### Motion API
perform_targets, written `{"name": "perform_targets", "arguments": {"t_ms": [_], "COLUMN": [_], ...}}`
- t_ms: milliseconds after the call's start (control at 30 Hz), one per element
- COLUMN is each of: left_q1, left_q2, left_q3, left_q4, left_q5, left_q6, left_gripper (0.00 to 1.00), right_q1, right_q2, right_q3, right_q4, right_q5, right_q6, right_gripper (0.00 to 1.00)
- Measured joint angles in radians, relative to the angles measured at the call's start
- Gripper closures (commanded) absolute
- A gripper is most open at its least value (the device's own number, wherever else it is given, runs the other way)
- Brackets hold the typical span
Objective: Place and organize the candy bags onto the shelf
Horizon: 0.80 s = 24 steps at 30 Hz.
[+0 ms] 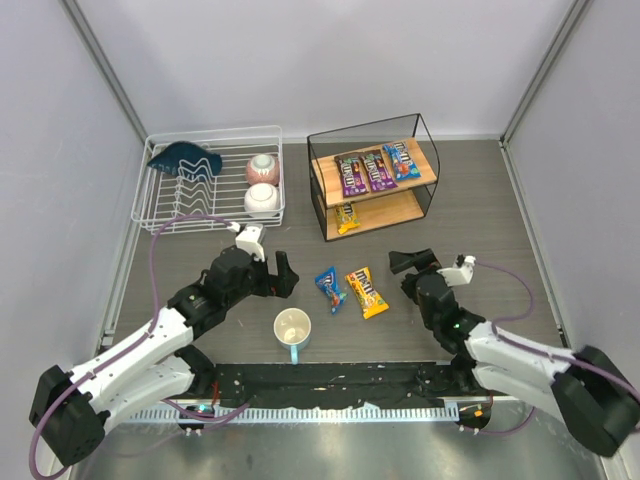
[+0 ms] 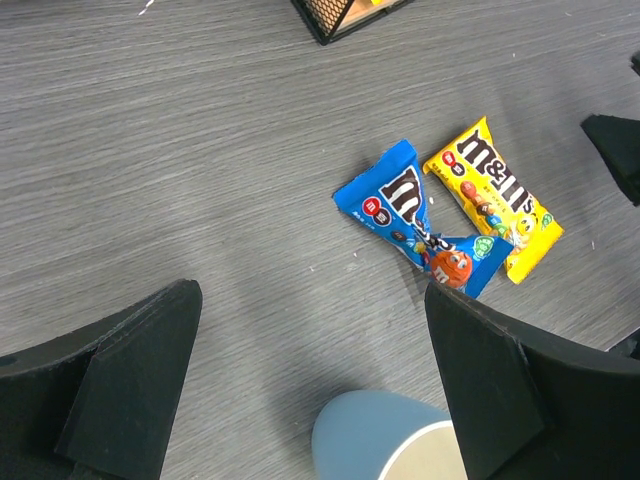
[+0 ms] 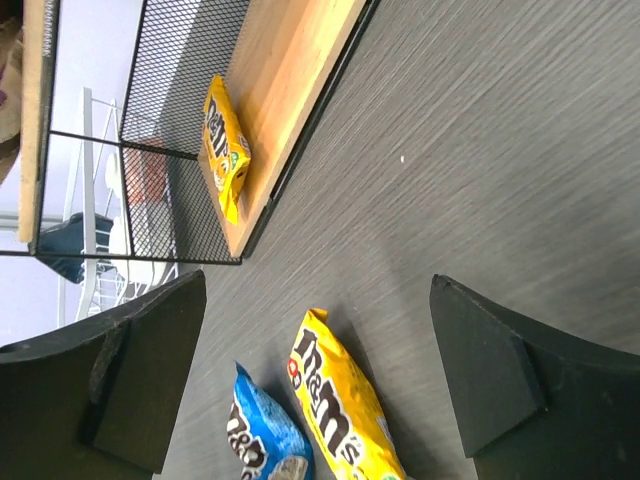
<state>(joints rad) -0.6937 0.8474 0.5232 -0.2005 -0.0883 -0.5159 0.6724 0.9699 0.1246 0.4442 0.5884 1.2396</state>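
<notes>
The left gripper (image 1: 285,273) hangs low over the tabletop (image 1: 480,220), its fingers (image 2: 120,390) spread wide with nothing between them. The right gripper (image 1: 405,277) faces it from the other side, and it is wide open and empty too.

Between the two grippers, two of the candy bags lie loose on the tabletop: a blue bag (image 1: 330,289) and a yellow bag (image 1: 367,291). They are just beside each other, and their near corners seem to touch. The blue bag is twisted at its near end, and its long axis runs roughly far to near. The yellow bag lies flat, with its long axis slanting from far-left to near-right. A mug (image 1: 292,329) stands upright just nearer the arms than the blue bag.

Further back stands the shelf (image 1: 395,210), with four bags on it. Three lie flat side by side on the upper board (image 1: 325,183): a purple bag (image 1: 351,174), a second purple bag (image 1: 377,170) and a second blue bag (image 1: 401,160). Their long axes run front to back, with the far ends leaning a little left. A second yellow bag (image 1: 346,217) lies at the left end of the lower board (image 3: 290,80), also lengthwise front to back.

That makes six in all — two purple, two blue, two yellow.

Left of the shelf, a white wire dish rack (image 1: 160,205) holds two rounded bowls and something dark blue.
</notes>
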Motion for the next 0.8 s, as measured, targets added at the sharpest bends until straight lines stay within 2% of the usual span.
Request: {"name": "perform_targets", "arguments": {"t_ms": [167,267,433,533,800], "left_q1": [-0.001,-0.001,-0.001,-0.001,-0.002], "left_q2": [-0.002,-0.005,-0.009,-0.011,-0.013], "left_q3": [0.000,0.000,0.000,0.000,0.000], "left_q4": [-0.001,-0.002,-0.002,-0.002,-0.003], "left_q5": [-0.006,-0.009,-0.009,-0.009,-0.010], "left_q6": [0.000,0.000,0.000,0.000,0.000], "left_gripper": [0.00,0.00,0.00,0.00,0.00], "right_q1": [0.000,0.000,0.003,0.035,0.244], "right_q2": [-0.272,-0.346,-0.323,-0.298,-0.261], "right_q3": [-0.013,0.006,0.027,0.034,0.063], "right_q4": [-0.256,-0.418,-0.595,-0.632,-0.690], "right_q5": [0.005,0.000,-0.052,-0.068,-0.032], "right_q6": [-0.008,-0.007,0.014,0.048,0.169], "right_gripper": [0.00,0.02,0.07,0.07,0.09]}}
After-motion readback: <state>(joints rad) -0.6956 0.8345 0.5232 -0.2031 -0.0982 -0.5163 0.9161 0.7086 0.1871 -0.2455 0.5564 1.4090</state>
